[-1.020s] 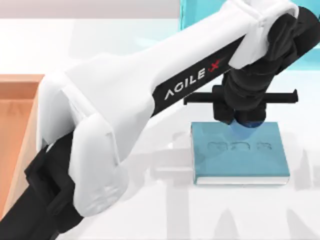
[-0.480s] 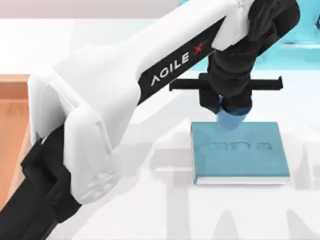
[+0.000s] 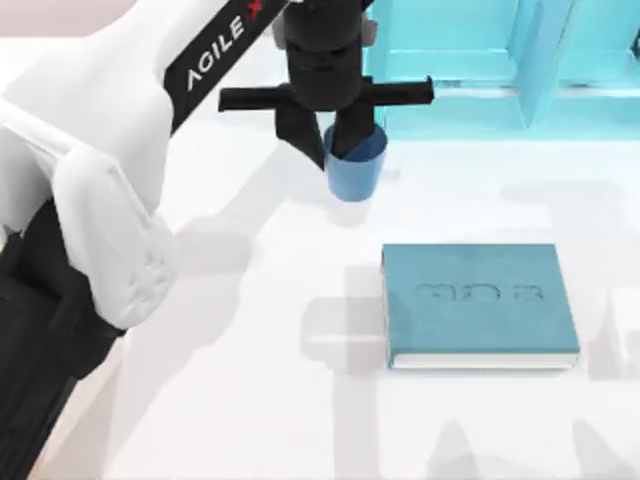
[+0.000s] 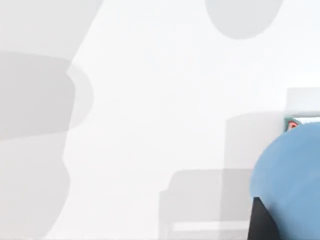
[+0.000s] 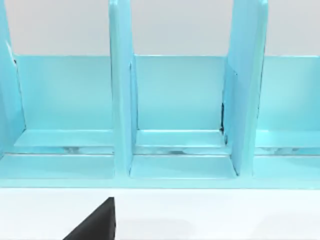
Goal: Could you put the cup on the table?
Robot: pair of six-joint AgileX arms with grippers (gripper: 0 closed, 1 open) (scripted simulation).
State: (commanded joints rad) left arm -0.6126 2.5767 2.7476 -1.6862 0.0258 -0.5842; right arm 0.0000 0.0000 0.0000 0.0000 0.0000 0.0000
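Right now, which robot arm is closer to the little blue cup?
Left. The left gripper has its jaws closed on the cup, above the white table. The right arm is parked off toward the teal shelf.

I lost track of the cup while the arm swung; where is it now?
In the top view the cup hangs in the left gripper above the table, beyond the teal book, near the shelf.

The small plain blue cup (image 3: 355,172) stands upright, mouth up, over the white table (image 3: 250,400) near its far edge, roughly midway along it.
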